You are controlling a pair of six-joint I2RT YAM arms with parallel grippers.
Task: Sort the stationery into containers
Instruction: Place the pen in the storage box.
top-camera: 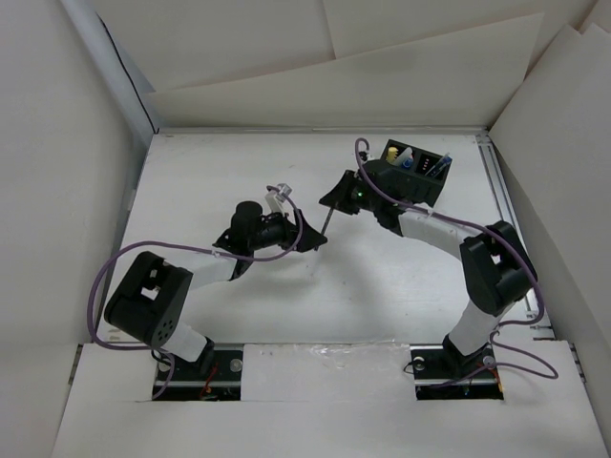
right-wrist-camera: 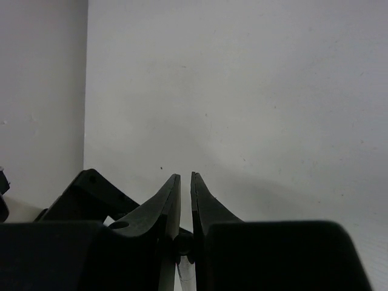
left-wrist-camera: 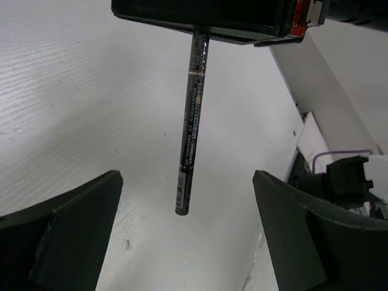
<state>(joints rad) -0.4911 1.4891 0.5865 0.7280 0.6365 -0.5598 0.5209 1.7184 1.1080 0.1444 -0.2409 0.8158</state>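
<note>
Black slim pen (left-wrist-camera: 191, 121), gold band, fine print

— Anything legible on your feeds?
— Only on the dark pen (left-wrist-camera: 191, 121). From the left wrist camera I see a line of tiny pale print running down its barrel and a barcode-like patch near its lower end. I can't make out a single letter or digit.
— The black box (top-camera: 391, 148)?
— Coloured specks inside, no readable writing.

White table (top-camera: 210, 181), black two-compartment box (top-camera: 392, 150) standing on it near the far right corner
</note>
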